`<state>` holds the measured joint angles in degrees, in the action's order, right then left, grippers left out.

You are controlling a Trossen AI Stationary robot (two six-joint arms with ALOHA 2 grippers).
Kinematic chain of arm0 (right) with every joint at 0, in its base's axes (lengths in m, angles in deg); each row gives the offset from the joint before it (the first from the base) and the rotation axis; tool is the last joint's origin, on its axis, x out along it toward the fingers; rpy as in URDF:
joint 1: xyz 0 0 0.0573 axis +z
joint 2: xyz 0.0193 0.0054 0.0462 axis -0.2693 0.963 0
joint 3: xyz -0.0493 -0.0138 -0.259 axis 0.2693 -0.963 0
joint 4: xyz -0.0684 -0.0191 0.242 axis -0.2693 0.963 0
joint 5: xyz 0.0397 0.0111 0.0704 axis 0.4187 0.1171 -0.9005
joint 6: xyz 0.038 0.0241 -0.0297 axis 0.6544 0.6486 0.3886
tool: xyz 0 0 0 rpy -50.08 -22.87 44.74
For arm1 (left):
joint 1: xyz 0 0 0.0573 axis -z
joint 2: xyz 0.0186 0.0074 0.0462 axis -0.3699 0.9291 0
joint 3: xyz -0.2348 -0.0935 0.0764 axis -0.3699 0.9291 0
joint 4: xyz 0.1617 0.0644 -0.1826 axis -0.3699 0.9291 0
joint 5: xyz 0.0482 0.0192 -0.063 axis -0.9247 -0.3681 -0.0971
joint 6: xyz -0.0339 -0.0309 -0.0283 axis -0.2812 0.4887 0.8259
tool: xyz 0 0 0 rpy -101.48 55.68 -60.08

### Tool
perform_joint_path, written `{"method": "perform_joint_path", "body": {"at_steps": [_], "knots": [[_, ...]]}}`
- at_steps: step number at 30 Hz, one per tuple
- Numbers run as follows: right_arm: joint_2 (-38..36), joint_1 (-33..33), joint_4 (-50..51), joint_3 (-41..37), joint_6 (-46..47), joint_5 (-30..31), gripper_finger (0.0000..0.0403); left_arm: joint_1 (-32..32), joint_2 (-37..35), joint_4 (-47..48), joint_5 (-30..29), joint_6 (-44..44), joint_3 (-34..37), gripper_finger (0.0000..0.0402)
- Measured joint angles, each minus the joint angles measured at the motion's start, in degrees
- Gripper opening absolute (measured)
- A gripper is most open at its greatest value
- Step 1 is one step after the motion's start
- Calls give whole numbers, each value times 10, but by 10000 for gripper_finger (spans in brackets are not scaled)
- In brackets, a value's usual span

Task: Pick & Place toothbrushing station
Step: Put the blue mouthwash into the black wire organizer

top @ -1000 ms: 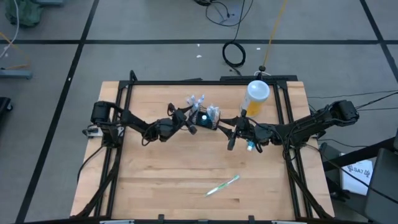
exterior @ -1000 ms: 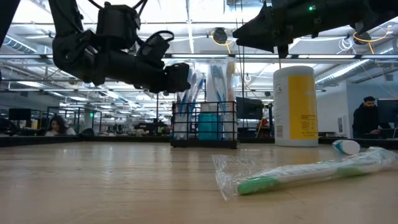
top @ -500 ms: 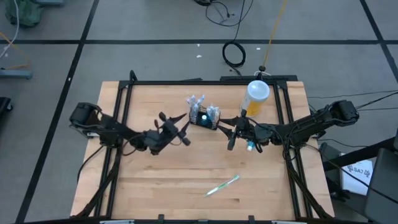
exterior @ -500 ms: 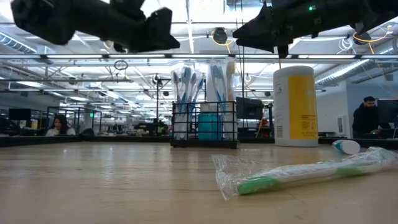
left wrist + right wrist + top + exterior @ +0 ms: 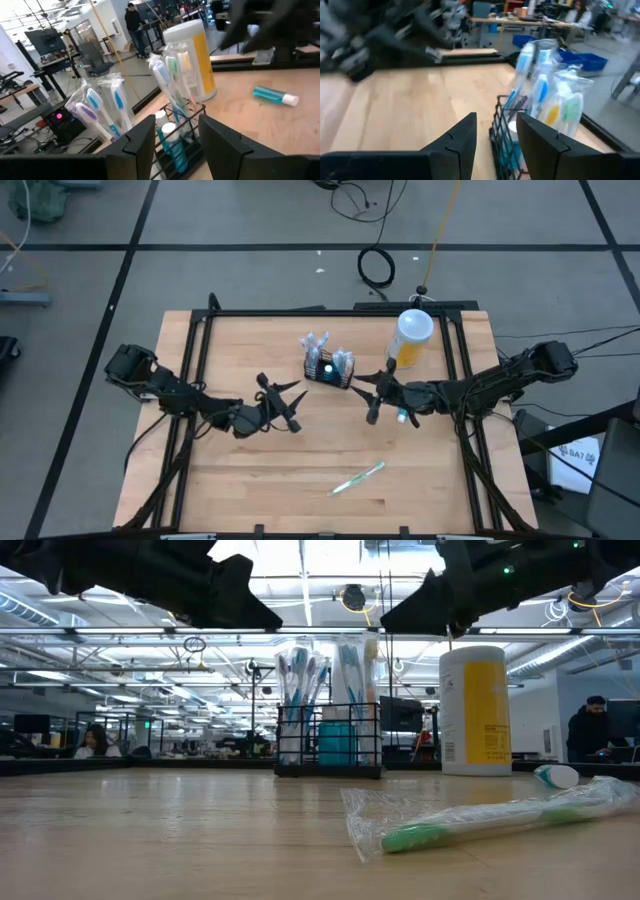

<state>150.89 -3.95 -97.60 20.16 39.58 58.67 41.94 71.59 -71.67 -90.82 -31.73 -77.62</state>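
The toothbrushing station (image 5: pixel 328 367) is a small black wire caddy holding wrapped toothbrushes and two teal tubes. It stands on its base on the wooden table, at the far middle, and also shows in the low view (image 5: pixel 330 740). My left gripper (image 5: pixel 283 402) is open and empty, to the caddy's near left and above the table (image 5: pixel 235 595). Its wrist view (image 5: pixel 175 125) faces the caddy (image 5: pixel 172 145). My right gripper (image 5: pixel 365 396) is open and empty just right of the caddy, raised (image 5: pixel 420 605). Its wrist view (image 5: pixel 495 122) shows the caddy (image 5: pixel 512 135) close ahead.
A tall yellow bottle with a white lid (image 5: pixel 413 335) stands at the far right of the table. A small teal toothpaste tube (image 5: pixel 402 416) lies under my right arm. A wrapped green toothbrush (image 5: pixel 358 478) lies near the front edge. A black frame rails the table.
My left gripper has drawn back from the caddy toward the table's near left and has risen. The caddy has stayed where it was, upright.
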Motion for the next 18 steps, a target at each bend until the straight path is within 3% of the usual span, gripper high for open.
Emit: {"method": "perform_joint_path", "body": {"at_steps": [7, 18], "knots": [[-52, 25, 112, 0, -24, -110, 130, -3, 0, 6, 0, 4, 0, 157], [-125, 55, 420, 0, 85, -160, 130, -13, 0, 9, 0, 42, 0, 157]]}}
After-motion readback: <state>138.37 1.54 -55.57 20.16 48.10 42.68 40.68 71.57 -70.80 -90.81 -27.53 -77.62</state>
